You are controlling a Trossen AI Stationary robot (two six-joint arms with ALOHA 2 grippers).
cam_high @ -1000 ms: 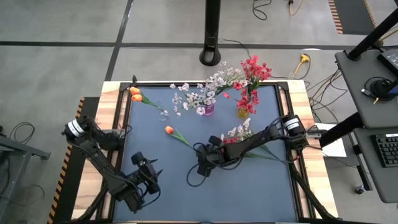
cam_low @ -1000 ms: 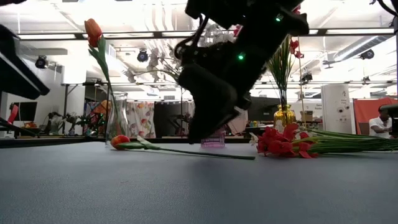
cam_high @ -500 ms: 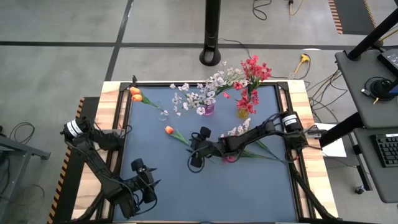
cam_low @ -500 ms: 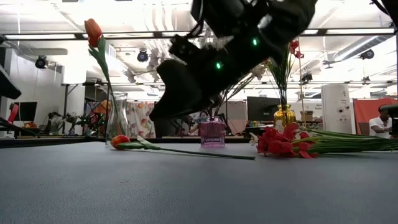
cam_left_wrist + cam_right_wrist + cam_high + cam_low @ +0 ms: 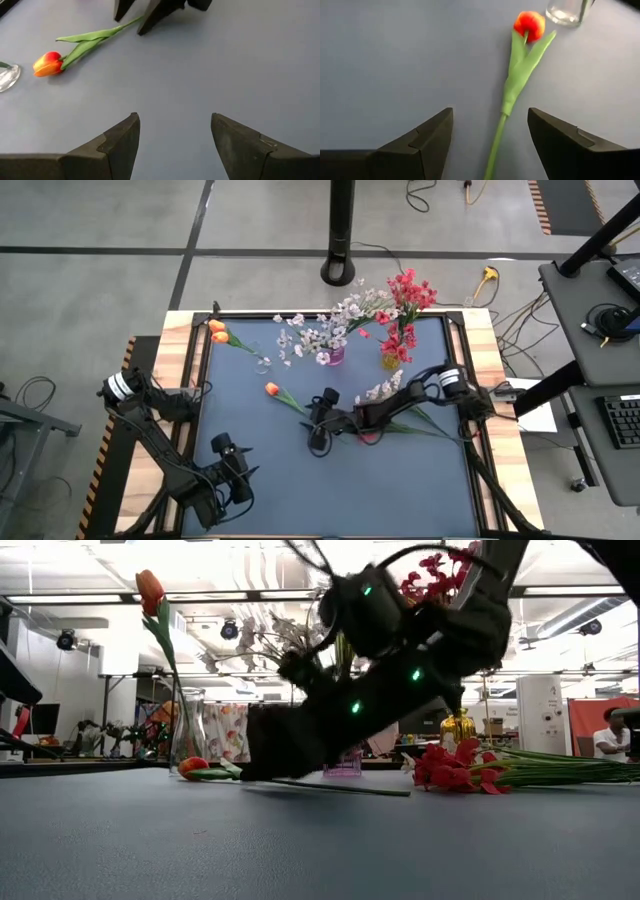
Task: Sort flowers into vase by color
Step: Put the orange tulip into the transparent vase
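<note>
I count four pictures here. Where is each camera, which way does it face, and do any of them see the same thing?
High view: above the table, looking straight down; both dark arms show.
Low view: at table height, looking level across; the right arm fills the middle.
Left wrist view: on the left arm, past its open left gripper.
Right wrist view: on the right arm, past its open right gripper.
Shared: all four see the lying orange tulip with green stem.

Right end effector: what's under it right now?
The loose orange tulip's green stem runs on the mat between the open fingers of the right end effector; the bud lies ahead. The stem's tail is hidden.
</note>
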